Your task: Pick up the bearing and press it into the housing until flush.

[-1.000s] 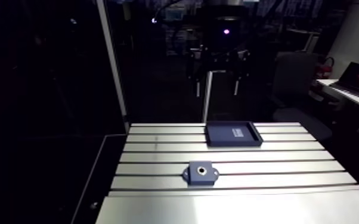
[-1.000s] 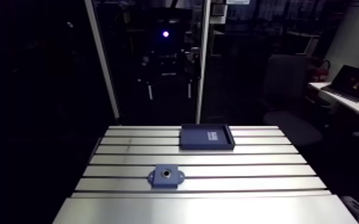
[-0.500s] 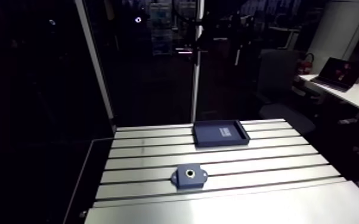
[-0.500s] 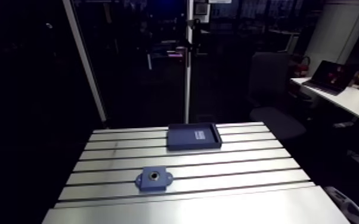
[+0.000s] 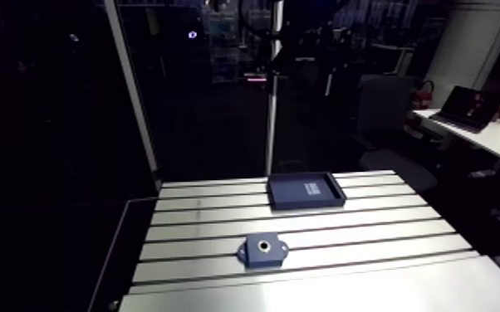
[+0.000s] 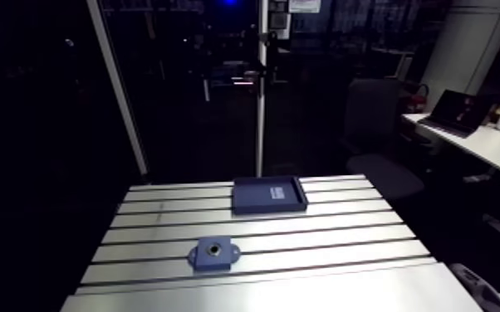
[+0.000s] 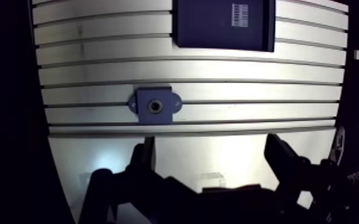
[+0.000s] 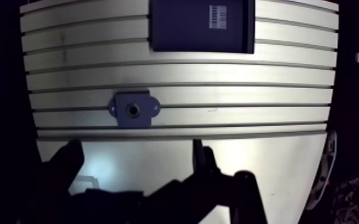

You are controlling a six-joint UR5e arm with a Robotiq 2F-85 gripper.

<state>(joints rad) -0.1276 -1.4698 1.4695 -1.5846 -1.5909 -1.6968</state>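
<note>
Counting what sits on the bench (image 7: 289, 71): one housing (image 7: 154, 106), one tray (image 7: 217, 33), nothing else on top.

Housing: blue block, lying flat on the slotted area, near the edge where the slots give way to the smooth plate. It has two ears, one per side, and one central bore. The bore shows a pale ring (image 7: 155, 106) around a dark centre; I cannot tell whether that ring is the bearing.

Tray: dark blue, shallow, with a raised rim, flat on the slots. It carries one white barcode label (image 7: 240, 12) inside, near the middle. The rest of its floor reads dark, so I can't make out any content. It lies well apart from the housing, further ahead of the claw (image 7: 210, 146) and offset toward the other finger.

Claw: two fingers (image 7: 141, 161), spread wide, with only bare bench in the gap and nothing gripped. It hangs above the smooth plate, short of the slots. The housing is ahead of it, roughly in line with one finger rather than the middle of the gap, and there is no contact with either part.

In the arm view, the housing (image 5: 264, 249) is nearer the camera and the tray (image 5: 306, 190) is toward the far edge of the bench.
</note>
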